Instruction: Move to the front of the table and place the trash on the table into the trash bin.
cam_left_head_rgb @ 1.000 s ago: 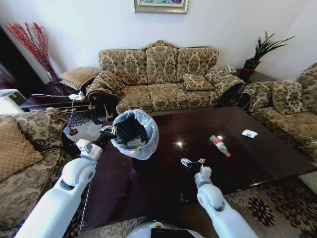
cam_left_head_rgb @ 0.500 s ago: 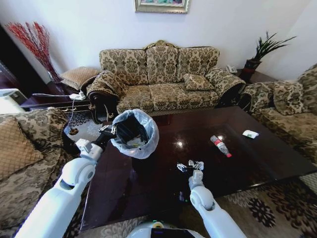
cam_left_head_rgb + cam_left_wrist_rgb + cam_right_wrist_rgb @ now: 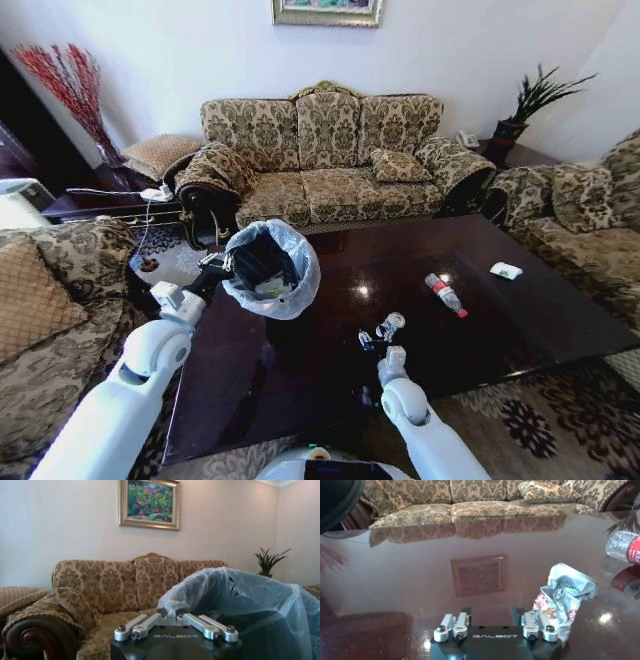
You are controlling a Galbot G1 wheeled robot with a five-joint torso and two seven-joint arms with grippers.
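My left gripper (image 3: 218,264) is shut on the rim of the trash bin (image 3: 268,268), a black bin with a pale plastic bag (image 3: 240,603), and holds it over the table's (image 3: 300,375) left end. My right gripper (image 3: 372,341) hovers low over the glossy top near the front edge. It is open (image 3: 492,615) with nothing between the fingers. A crumpled shiny wrapper (image 3: 562,592) stands upright just outside one finger (image 3: 536,627). Farther right lie a clear bottle with a red label (image 3: 445,295) and a white scrap (image 3: 505,270).
A patterned sofa (image 3: 330,150) stands behind the table, an armchair (image 3: 50,290) on the left and another sofa (image 3: 585,215) on the right. A potted plant (image 3: 525,105) sits at the back right. A patterned rug (image 3: 530,420) lies beside the table's near right corner.
My right gripper has moved down, and the wrapper now stands in plain sight beside it. The left arm and bin have stayed put.
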